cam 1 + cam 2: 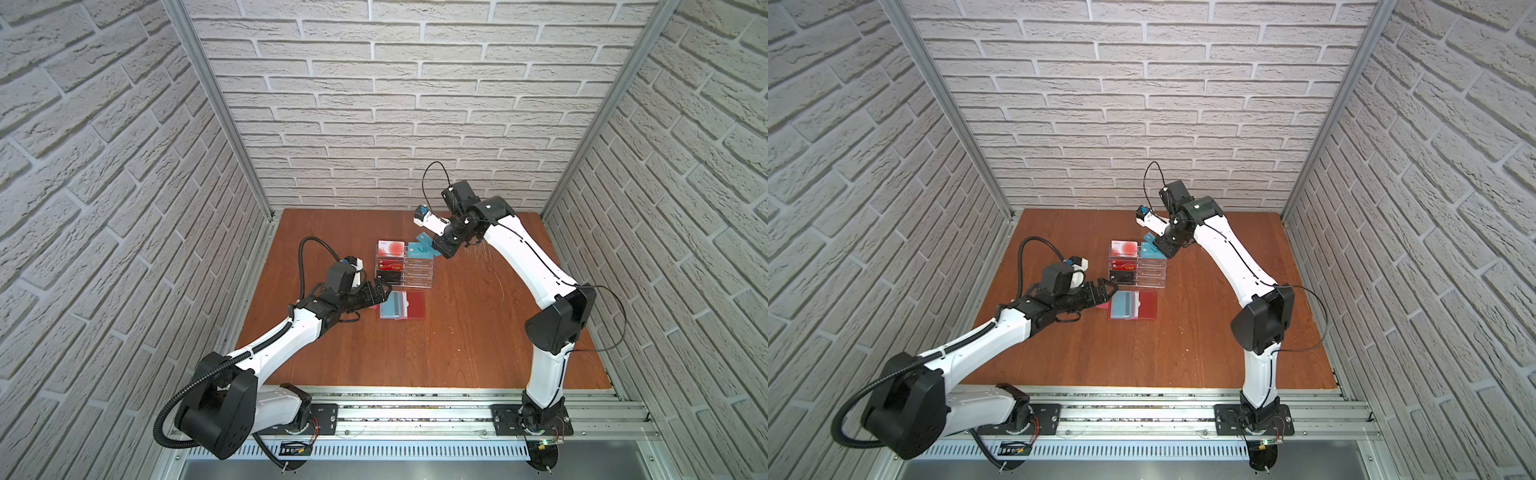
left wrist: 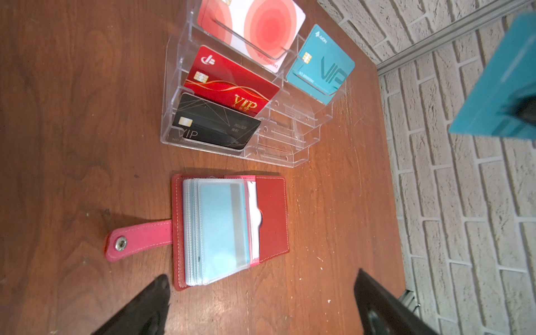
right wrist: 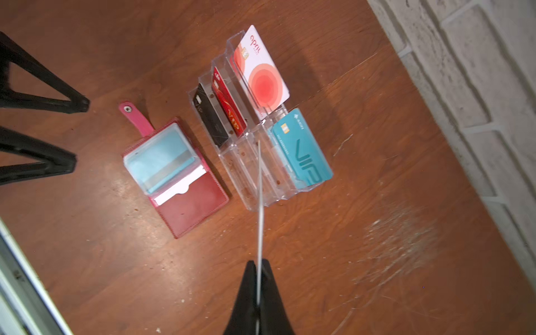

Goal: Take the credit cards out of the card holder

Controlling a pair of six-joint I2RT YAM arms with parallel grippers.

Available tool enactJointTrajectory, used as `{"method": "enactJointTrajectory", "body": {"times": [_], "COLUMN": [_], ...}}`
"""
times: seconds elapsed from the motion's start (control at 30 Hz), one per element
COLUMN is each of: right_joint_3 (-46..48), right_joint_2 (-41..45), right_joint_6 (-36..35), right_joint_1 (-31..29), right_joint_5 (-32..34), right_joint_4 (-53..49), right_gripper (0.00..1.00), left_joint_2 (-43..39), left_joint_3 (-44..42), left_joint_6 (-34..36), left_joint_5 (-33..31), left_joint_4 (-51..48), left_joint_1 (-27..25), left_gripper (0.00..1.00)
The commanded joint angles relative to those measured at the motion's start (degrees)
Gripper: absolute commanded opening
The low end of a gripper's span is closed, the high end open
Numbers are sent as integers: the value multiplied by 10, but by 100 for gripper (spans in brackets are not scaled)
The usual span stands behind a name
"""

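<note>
The right tool (image 3: 259,265) clamped a teal card (image 2: 499,87) edge-on over the part-filled clear stand (image 2: 290,139); the card holder (image 2: 272,217) lay open on the worktop (image 2: 87,116) by the wide-open left tool (image 2: 261,275), a pale-blue card (image 2: 223,229) apparently the next to come out.

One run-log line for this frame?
left hand: open, near red leather card holder | right hand: shut on teal plastic card, aloft beside clear acrylic tiered stand | holder: open, pale blue card in sleeve
</note>
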State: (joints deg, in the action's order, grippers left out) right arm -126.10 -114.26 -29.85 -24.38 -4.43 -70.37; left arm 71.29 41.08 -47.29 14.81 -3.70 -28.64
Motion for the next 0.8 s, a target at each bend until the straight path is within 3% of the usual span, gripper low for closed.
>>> {"method": "enactJointTrajectory", "body": {"times": [0.0,0.3,0.77], "right_joint_3": [-81,-183,-195], "right_joint_2": [-47,-153,-212], "right_joint_6": [-109,-213,-252], "right_joint_1": [1,-1,-8], "right_joint_5": [67,78,63], "right_joint_4": [-81,-85,-54], "right_gripper": [5,6,6], "left_joint_2": [1,17,10], "left_joint_3": [19,7,-14], "left_joint_6": [55,81,115], "left_joint_5": [-45,-67,-101], "left_joint_4": [-14,60,139], "left_joint_1": [-19,-40,-43], "left_gripper": [98,98,98]}}
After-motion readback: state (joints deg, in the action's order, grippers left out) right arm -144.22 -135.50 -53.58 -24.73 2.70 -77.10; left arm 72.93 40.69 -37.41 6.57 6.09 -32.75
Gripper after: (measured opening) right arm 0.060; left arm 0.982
